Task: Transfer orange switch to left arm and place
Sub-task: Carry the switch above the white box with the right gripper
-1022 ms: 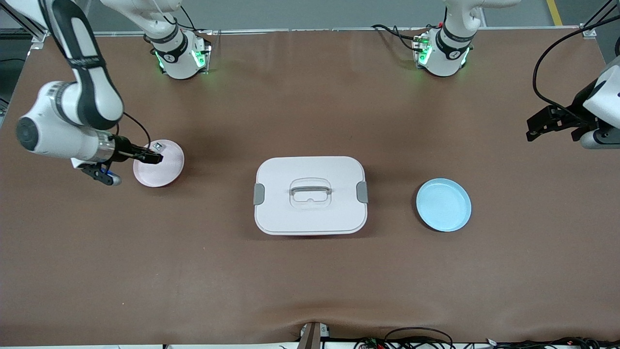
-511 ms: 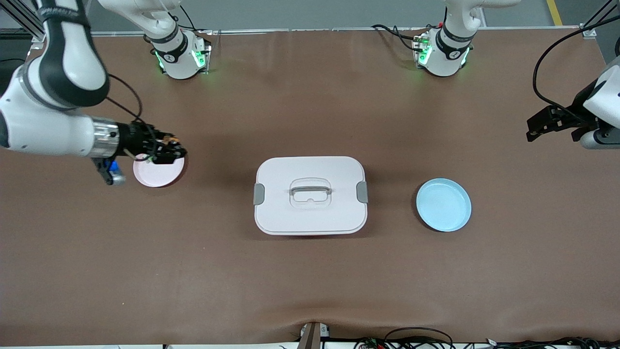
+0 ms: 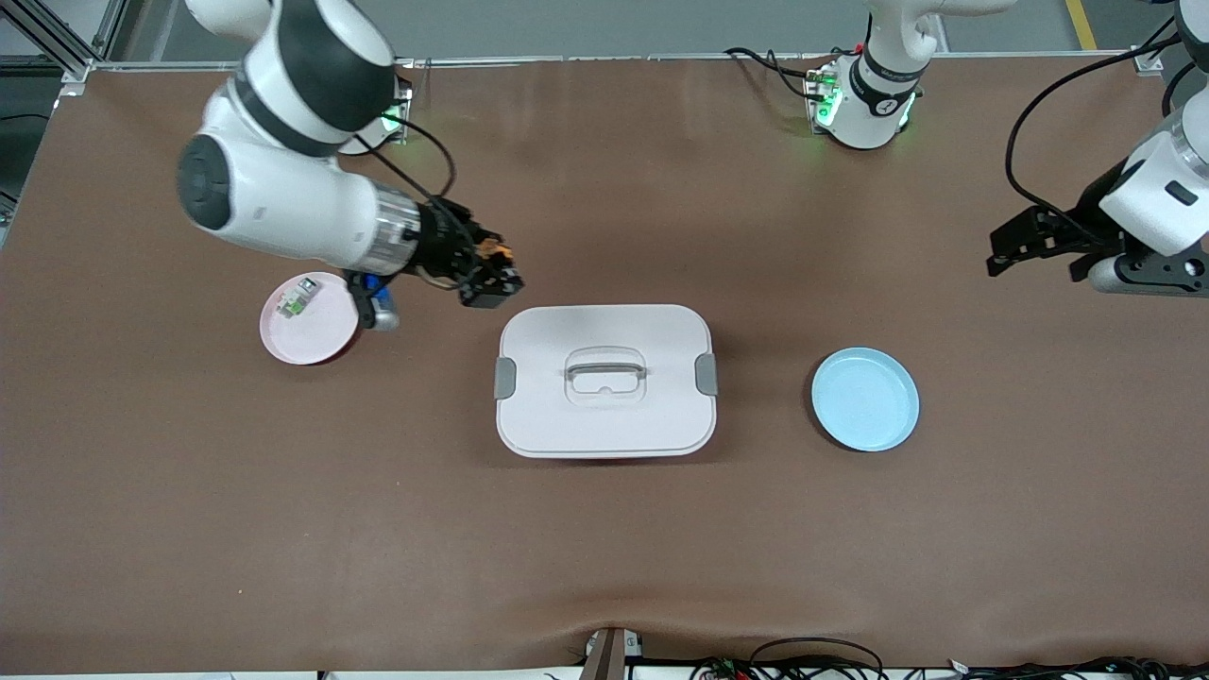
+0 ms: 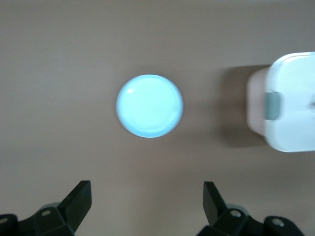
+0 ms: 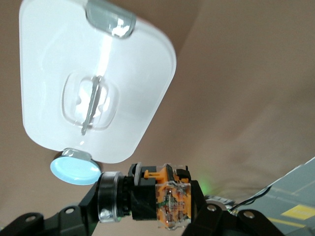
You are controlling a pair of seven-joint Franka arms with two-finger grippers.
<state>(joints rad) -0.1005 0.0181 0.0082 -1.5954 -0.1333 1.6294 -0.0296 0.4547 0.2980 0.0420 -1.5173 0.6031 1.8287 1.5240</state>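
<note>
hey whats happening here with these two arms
The right gripper is shut on the orange switch, holding it in the air over the table beside the white box. A small green-and-grey part lies on the pink plate. The left gripper waits open, up near the blue plate.

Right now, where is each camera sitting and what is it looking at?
Front view: high, facing both arms; right gripper holds the orange switch by the box.
Left wrist view: looks down past the open left gripper at the blue plate.
Right wrist view: its gripper, switch, box.
All three share box and blue plate.
</note>
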